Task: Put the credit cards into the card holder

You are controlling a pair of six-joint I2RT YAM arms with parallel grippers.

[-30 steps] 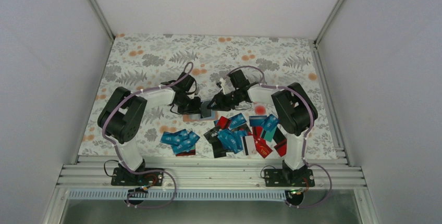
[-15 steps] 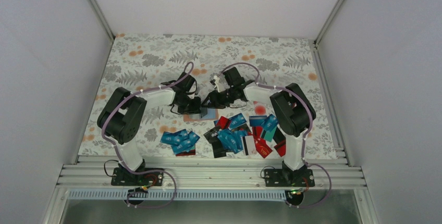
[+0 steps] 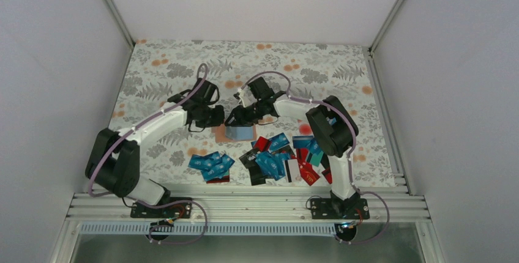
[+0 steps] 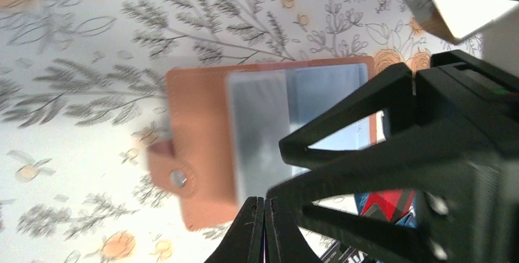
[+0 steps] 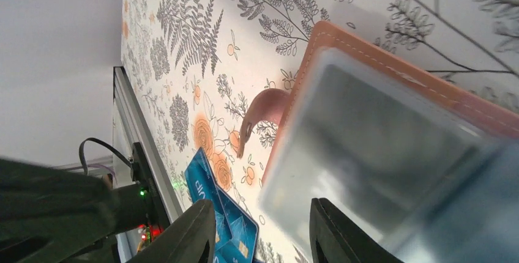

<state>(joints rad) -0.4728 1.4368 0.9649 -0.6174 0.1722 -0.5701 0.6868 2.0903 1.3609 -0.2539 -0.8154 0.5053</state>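
Observation:
The tan-pink card holder (image 3: 221,133) lies on the flowered cloth between my two grippers, snap tab to the left. Its pale blue clear pocket lies inside its right edge. In the left wrist view the holder's clear pocket looks blurred. My left gripper (image 3: 214,118) (image 4: 264,226) is shut and empty, just left of the holder. My right gripper (image 3: 234,118) (image 5: 260,214) is open just above the holder (image 5: 392,70); its black fingers (image 4: 343,140) also show in the left wrist view. Credit cards lie in two piles (image 3: 212,165) (image 3: 284,159).
The piles of blue, teal, red and black cards sit near the front edge, by the metal rail (image 3: 245,202). Two blue cards (image 5: 220,208) lie just beside the holder. White walls close in the table at both sides and the back.
My right gripper has moved left over the holder. My left arm has swung out to the left and its gripper has drawn back off the holder. The pale blue pocket now lies uncovered on the holder.

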